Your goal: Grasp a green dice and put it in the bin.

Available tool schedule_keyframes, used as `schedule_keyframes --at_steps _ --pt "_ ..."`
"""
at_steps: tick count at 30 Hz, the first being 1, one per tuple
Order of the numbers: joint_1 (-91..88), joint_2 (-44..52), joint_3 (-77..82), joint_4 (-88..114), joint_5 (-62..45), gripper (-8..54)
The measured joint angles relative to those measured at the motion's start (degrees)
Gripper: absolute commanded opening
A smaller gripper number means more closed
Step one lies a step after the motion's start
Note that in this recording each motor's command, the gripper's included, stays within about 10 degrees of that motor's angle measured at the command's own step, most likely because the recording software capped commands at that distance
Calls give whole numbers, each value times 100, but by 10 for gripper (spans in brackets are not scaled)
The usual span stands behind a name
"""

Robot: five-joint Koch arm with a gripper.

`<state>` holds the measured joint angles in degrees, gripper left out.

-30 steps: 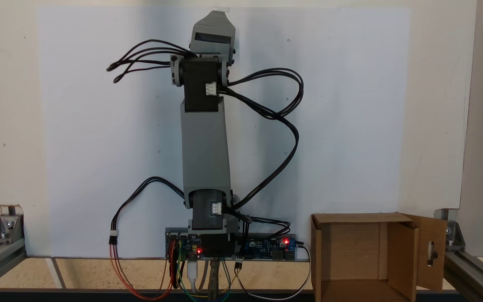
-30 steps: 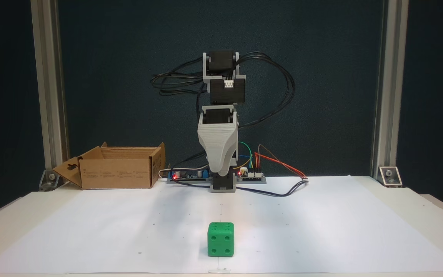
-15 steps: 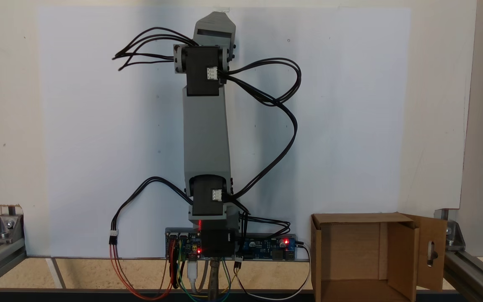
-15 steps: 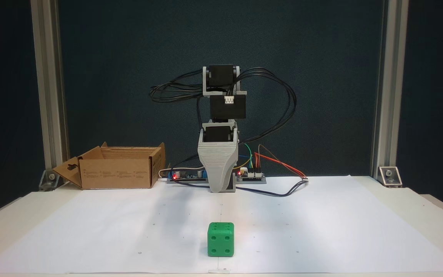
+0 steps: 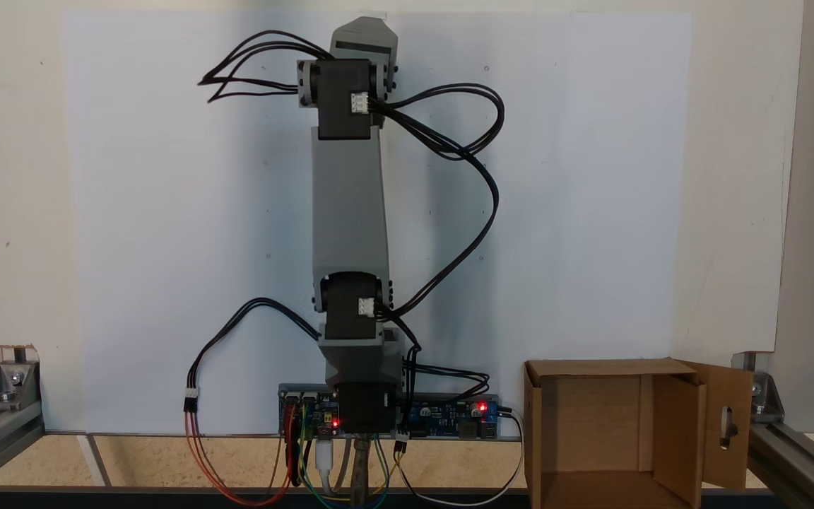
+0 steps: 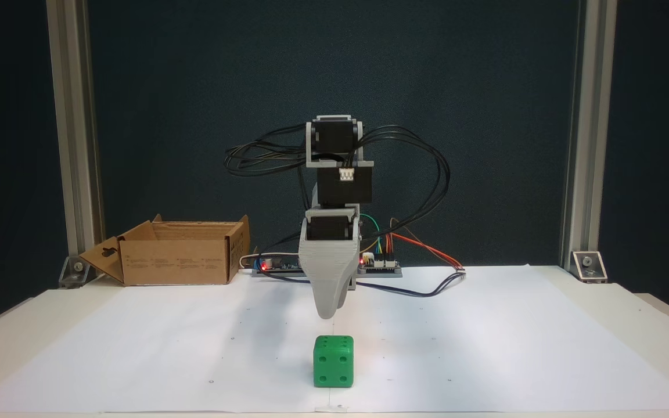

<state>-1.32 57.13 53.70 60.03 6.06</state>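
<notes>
The green dice (image 6: 333, 361) rests on the white paper near the table's front edge, with four pips facing this fixed view. My grey gripper (image 6: 327, 313) points down, its tip a short way above and just behind the dice, apart from it. A single tapered jaw shows, so its state stays hidden. From above, the gripper (image 5: 364, 34) is at the far end of the stretched arm. The bin (image 6: 175, 261), a brown cardboard box with a slotted flap, stands beside the arm's base; it is at the lower right (image 5: 591, 417) in the view from above.
Circuit boards (image 6: 378, 264) with red lights and coloured wires lie at the arm's base. Black cables (image 5: 463, 141) loop out on both sides of the arm. Aluminium posts (image 6: 73, 145) stand at the table's back corners. White paper (image 6: 485, 348) covers the table.
The arm has dropped a little, bringing the gripper tip down to just above the dice. The dice and the bin have not moved.
</notes>
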Motion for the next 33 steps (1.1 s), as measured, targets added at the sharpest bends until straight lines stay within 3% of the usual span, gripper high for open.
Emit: schedule_keyframes --at_steps 33 --pt "18 -976 0 -606 18 405"
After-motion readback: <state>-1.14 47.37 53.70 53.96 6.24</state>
